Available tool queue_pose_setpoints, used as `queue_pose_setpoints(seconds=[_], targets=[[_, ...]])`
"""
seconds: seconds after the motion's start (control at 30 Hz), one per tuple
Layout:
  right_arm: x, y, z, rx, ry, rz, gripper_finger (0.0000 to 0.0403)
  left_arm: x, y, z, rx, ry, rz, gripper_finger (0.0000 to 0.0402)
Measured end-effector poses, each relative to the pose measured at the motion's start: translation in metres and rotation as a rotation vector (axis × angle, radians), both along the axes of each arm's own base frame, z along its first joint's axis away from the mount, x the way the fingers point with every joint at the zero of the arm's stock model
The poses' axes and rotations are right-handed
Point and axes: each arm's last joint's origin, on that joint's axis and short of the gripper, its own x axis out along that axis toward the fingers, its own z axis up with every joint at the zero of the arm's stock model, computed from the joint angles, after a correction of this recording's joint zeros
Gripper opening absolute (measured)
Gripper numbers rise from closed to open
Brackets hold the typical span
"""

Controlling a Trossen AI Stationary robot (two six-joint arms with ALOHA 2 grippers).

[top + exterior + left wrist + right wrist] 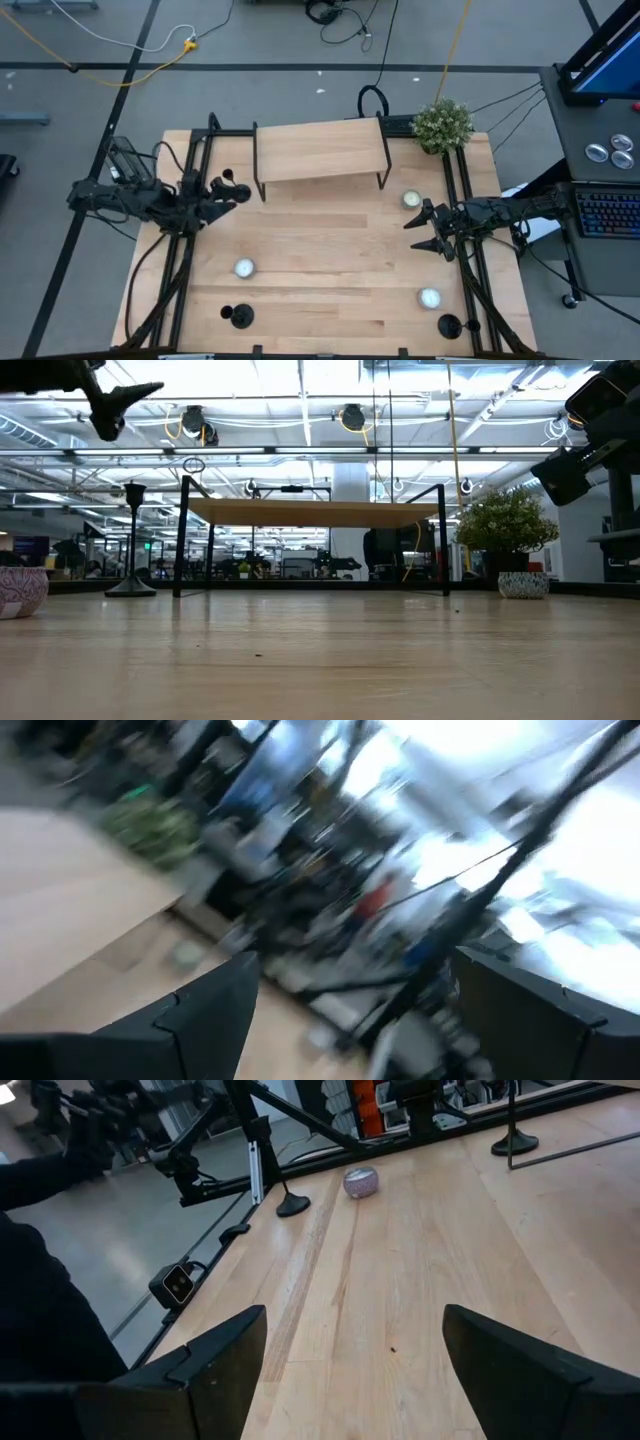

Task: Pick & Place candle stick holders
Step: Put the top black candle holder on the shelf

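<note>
Three black candle stick holders stand upright on their disc bases: one at the far left (226, 175), also in the low view (131, 540), one at the near left (240, 316) and one at the near right (449, 325). My left gripper (237, 190) is open and empty, raised above the table beside the far-left holder; the low view shows it high up (112, 405). Its wrist view (350, 1020) is blurred. My right gripper (425, 228) is open and empty over the table's right side (355, 1370); its wrist view shows two holders far off (293, 1205) (515, 1142).
A low wooden shelf (320, 150) on black legs stands at the far middle. A potted plant (442, 124) is at the far right corner. Three white tealights (243, 268) (429, 298) (411, 199) lie on the table. Black frame rails run along both table sides.
</note>
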Motion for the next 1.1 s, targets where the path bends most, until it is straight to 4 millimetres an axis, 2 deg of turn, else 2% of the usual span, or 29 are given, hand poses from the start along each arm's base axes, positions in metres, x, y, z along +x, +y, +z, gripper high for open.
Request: queue_pose_setpoints(seconds=[0.2, 0.33, 0.47, 0.6, 0.67, 0.8, 1.1], targets=[[0.0, 0.0, 0.0, 0.0, 0.0, 0.0, 0.0293, 0.004, 0.003, 0.035, -0.081, 0.395, 0.121, 0.0335], [0.0, 0.0, 0.0, -0.003, -0.002, 0.001, 0.0293, 0.006, 0.007, 0.054, -0.186, 0.549, 0.246, 0.0335], [0.0, 0.0, 0.0, -0.021, -0.007, 0.004, 0.0293, 0.013, 0.012, 0.076, -0.268, 0.471, 0.339, 0.0335], [0.0, 0.0, 0.0, -0.028, -0.009, 0.006, 0.0293, 0.021, 0.012, 0.086, -0.159, 0.409, 0.319, 0.0335], [0.0, 0.0, 0.0, -0.028, -0.009, 0.006, 0.0293, 0.021, 0.013, 0.087, -0.132, 0.406, 0.306, 0.0335], [0.0, 0.0, 0.001, -0.028, -0.01, 0.006, 0.0293, 0.018, 0.018, 0.08, -0.274, 0.438, 0.364, 0.0335], [0.0, -0.001, 0.001, -0.037, -0.011, -0.02, 0.0293, 0.007, 0.027, 0.062, -0.392, 0.598, 0.476, 0.0335]])
